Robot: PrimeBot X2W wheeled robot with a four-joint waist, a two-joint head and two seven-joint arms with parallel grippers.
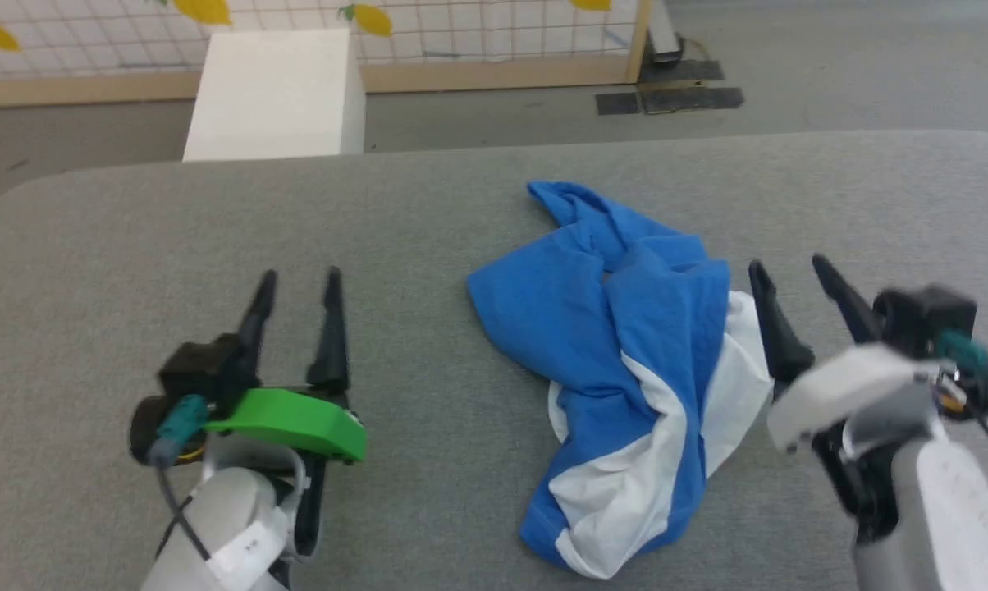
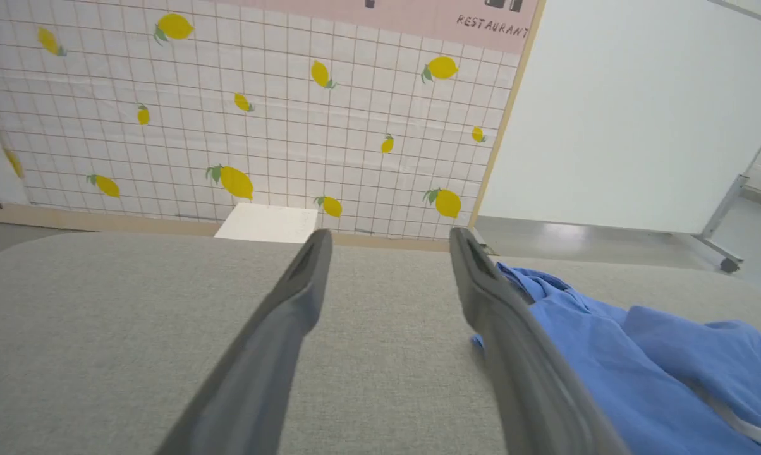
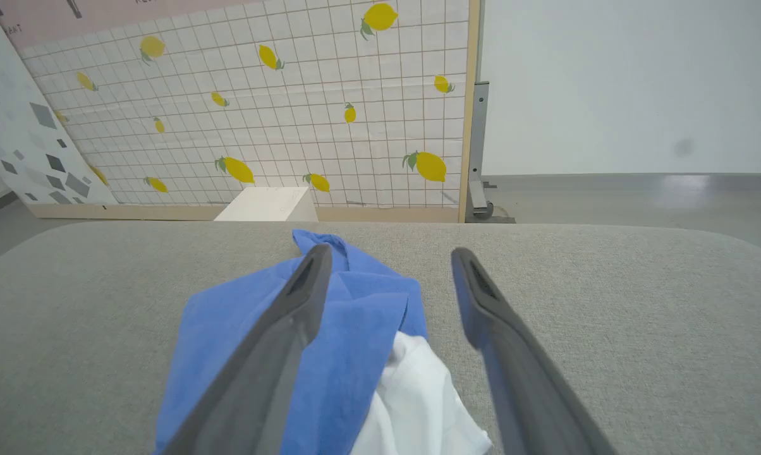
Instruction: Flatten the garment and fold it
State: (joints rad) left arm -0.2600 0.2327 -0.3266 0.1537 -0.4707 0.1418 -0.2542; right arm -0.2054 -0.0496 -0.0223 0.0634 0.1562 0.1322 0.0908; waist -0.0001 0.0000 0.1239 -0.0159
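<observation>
1. The garment (image 1: 617,361) lies crumpled in a heap on the grey surface (image 1: 428,213), a little right of the middle in the head view. It is neither flat nor folded.
2. Blue cloth covers most of the heap, and white cloth shows along its right side and at its near end. A blue point of cloth sticks out toward the far edge of the surface.
3. The left gripper (image 1: 299,275) stands well to the left of the garment over bare surface. Its two dark fingers are spread apart with nothing between them.
4. The right gripper (image 1: 789,263) is just beside the garment's right edge, its fingers likewise parted and empty. In the right wrist view one finger (image 3: 273,354) crosses in front of the blue cloth; whether it touches the cloth I cannot tell.
5. Beyond the surface a white box (image 1: 276,94) stands on the floor (image 1: 477,115) before a tiled wall panel (image 2: 260,114) printed with yellow lemons.
</observation>
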